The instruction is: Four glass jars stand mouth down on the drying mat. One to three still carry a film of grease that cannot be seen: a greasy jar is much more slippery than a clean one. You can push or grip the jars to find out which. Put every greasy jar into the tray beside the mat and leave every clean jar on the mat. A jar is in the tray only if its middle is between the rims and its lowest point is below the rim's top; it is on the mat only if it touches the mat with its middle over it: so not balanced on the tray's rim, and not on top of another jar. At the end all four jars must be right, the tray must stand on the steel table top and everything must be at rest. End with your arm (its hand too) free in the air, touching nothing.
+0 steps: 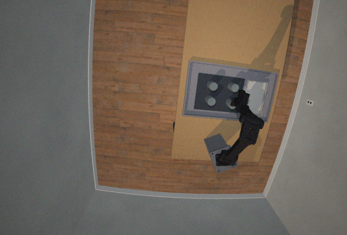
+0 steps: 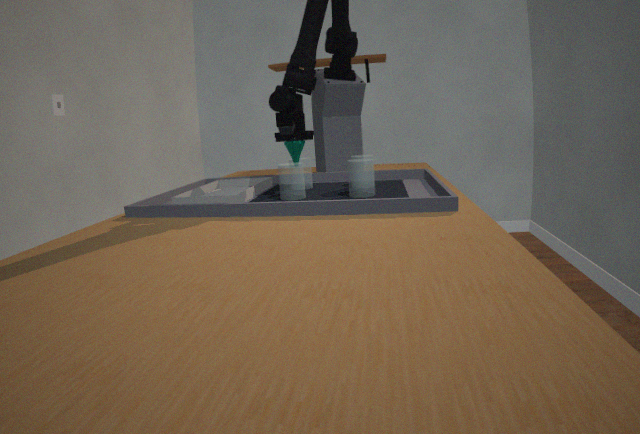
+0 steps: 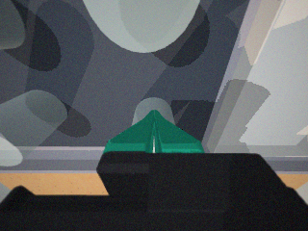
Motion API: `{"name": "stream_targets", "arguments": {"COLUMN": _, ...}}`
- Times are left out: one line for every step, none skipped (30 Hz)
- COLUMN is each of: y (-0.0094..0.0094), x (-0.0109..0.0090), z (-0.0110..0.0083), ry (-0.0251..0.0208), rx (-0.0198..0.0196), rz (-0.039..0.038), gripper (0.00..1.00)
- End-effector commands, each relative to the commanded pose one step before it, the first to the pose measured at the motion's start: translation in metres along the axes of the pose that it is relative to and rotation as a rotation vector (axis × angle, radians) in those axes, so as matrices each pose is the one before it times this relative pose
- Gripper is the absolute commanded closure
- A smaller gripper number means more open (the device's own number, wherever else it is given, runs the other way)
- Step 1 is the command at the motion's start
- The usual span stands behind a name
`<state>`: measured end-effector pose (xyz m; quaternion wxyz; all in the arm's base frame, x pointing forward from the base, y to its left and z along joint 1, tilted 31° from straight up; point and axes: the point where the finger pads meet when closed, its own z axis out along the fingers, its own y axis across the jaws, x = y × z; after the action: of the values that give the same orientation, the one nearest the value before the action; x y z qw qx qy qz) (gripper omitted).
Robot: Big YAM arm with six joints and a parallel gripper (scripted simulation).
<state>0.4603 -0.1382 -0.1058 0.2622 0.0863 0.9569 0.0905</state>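
Observation:
Four pale glass jars stand mouth down on the dark mat [image 1: 202, 86] [image 2: 391, 189] [image 3: 117, 84]. In the top view they are a far left jar [image 1: 213, 86], a far right jar [image 1: 234, 87] [image 2: 292, 182] [image 3: 144, 29], a near left jar [image 1: 211, 100] and a near right jar [image 3: 153, 105]. The arm partly covers the near right jar. My gripper [image 2: 295, 161] [image 3: 154, 115] is shut and empty, its green tips low over or beside the near right jar; contact cannot be told. The pale tray [image 1: 255, 102] [image 2: 219, 194] [image 3: 289, 77] lies right of the mat and holds no visible jar.
A raised grey rim [image 1: 209, 116] [image 2: 289, 207] surrounds the steel top with mat and tray. The wooden table [image 1: 238, 17] [image 2: 310, 289] extends beyond it. The arm [image 1: 249, 132] [image 2: 305, 44] reaches over from its base, passing near the tray's near left corner.

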Motion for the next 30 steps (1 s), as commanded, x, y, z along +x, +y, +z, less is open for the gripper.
{"name": "stream_targets", "arguments": {"y": 0.00256, "x": 0.02280, "z": 0.00042, "ry": 0.03307, "rx": -0.00677, "rz": 0.01108, "gripper": 1.00}}
{"name": "stream_targets", "arguments": {"y": 0.00000, "x": 0.00013, "z": 0.00000, "ry": 0.00000, "rx": 0.00000, "rz": 0.00000, "gripper": 1.00}}
{"name": "stream_targets", "arguments": {"y": 0.00000, "x": 0.00013, "z": 0.00000, "ry": 0.00000, "rx": 0.00000, "rz": 0.00000, "gripper": 1.00}}
{"name": "stream_targets", "arguments": {"y": 0.00000, "x": 0.00013, "z": 0.00000, "ry": 0.00000, "rx": 0.00000, "rz": 0.00000, "gripper": 1.00}}
{"name": "stream_targets", "arguments": {"y": 0.00000, "x": 0.00013, "z": 0.00000, "ry": 0.00000, "rx": 0.00000, "rz": 0.00000, "gripper": 1.00}}
{"name": "stream_targets", "arguments": {"y": 0.00000, "x": 0.00013, "z": 0.00000, "ry": 0.00000, "rx": 0.00000, "rz": 0.00000, "gripper": 1.00}}
{"name": "stream_targets", "arguments": {"y": 0.00000, "x": 0.00013, "z": 0.00000, "ry": 0.00000, "rx": 0.00000, "rz": 0.00000, "gripper": 1.00}}
{"name": "stream_targets", "arguments": {"y": 0.00000, "x": 0.00013, "z": 0.00000, "ry": 0.00000, "rx": 0.00000, "rz": 0.00000, "gripper": 1.00}}
{"name": "stream_targets", "arguments": {"y": 0.00000, "x": 0.00013, "z": 0.00000, "ry": 0.00000, "rx": 0.00000, "rz": 0.00000, "gripper": 1.00}}
{"name": "stream_targets", "arguments": {"y": 0.00000, "x": 0.00013, "z": 0.00000, "ry": 0.00000, "rx": 0.00000, "rz": 0.00000, "gripper": 1.00}}
{"name": "stream_targets", "arguments": {"y": 0.00000, "x": 0.00013, "z": 0.00000, "ry": 0.00000, "rx": 0.00000, "rz": 0.00000, "gripper": 1.00}}
{"name": "stream_targets", "arguments": {"y": 0.00000, "x": 0.00013, "z": 0.00000, "ry": 0.00000, "rx": 0.00000, "rz": 0.00000, "gripper": 1.00}}
{"name": "stream_targets", "arguments": {"y": 0.00000, "x": 0.00000, "z": 0.00000, "ry": 0.00000, "rx": 0.00000, "rz": 0.00000, "gripper": 1.00}}
{"name": "stream_targets", "arguments": {"y": 0.00000, "x": 0.00000, "z": 0.00000, "ry": 0.00000, "rx": 0.00000, "rz": 0.00000, "gripper": 1.00}}
{"name": "stream_targets", "arguments": {"y": 0.00000, "x": 0.00013, "z": 0.00000, "ry": 0.00000, "rx": 0.00000, "rz": 0.00000, "gripper": 1.00}}
{"name": "stream_targets", "arguments": {"y": 0.00000, "x": 0.00013, "z": 0.00000, "ry": 0.00000, "rx": 0.00000, "rz": 0.00000, "gripper": 1.00}}
{"name": "stream_targets", "arguments": {"y": 0.00000, "x": 0.00013, "z": 0.00000, "ry": 0.00000, "rx": 0.00000, "rz": 0.00000, "gripper": 1.00}}
{"name": "stream_targets", "arguments": {"y": 0.00000, "x": 0.00013, "z": 0.00000, "ry": 0.00000, "rx": 0.00000, "rz": 0.00000, "gripper": 1.00}}
{"name": "stream_targets", "arguments": {"y": 0.00000, "x": 0.00013, "z": 0.00000, "ry": 0.00000, "rx": 0.00000, "rz": 0.00000, "gripper": 1.00}}
{"name": "stream_targets", "arguments": {"y": 0.00000, "x": 0.00013, "z": 0.00000, "ry": 0.00000, "rx": 0.00000, "rz": 0.00000, "gripper": 1.00}}
{"name": "stream_targets", "arguments": {"y": 0.00000, "x": 0.00013, "z": 0.00000, "ry": 0.00000, "rx": 0.00000, "rz": 0.00000, "gripper": 1.00}}
{"name": "stream_targets", "arguments": {"y": 0.00000, "x": 0.00013, "z": 0.00000, "ry": 0.00000, "rx": 0.00000, "rz": 0.00000, "gripper": 1.00}}
{"name": "stream_targets", "arguments": {"y": 0.00000, "x": 0.00013, "z": 0.00000, "ry": 0.00000, "rx": 0.00000, "rz": 0.00000, "gripper": 1.00}}
{"name": "stream_targets", "arguments": {"y": 0.00000, "x": 0.00013, "z": 0.00000, "ry": 0.00000, "rx": 0.00000, "rz": 0.00000, "gripper": 1.00}}
{"name": "stream_targets", "arguments": {"y": 0.00000, "x": 0.00013, "z": 0.00000, "ry": 0.00000, "rx": 0.00000, "rz": 0.00000, "gripper": 1.00}}
{"name": "stream_targets", "arguments": {"y": 0.00000, "x": 0.00013, "z": 0.00000, "ry": 0.00000, "rx": 0.00000, "rz": 0.00000, "gripper": 1.00}}
{"name": "stream_targets", "arguments": {"y": 0.00000, "x": 0.00013, "z": 0.00000, "ry": 0.00000, "rx": 0.00000, "rz": 0.00000, "gripper": 1.00}}
{"name": "stream_targets", "arguments": {"y": 0.00000, "x": 0.00013, "z": 0.00000, "ry": 0.00000, "rx": 0.00000, "rz": 0.00000, "gripper": 1.00}}
{"name": "stream_targets", "arguments": {"y": 0.00000, "x": 0.00013, "z": 0.00000, "ry": 0.00000, "rx": 0.00000, "rz": 0.00000, "gripper": 1.00}}
{"name": "stream_targets", "arguments": {"y": 0.00000, "x": 0.00000, "z": 0.00000, "ry": 0.00000, "rx": 0.00000, "rz": 0.00000, "gripper": 1.00}}
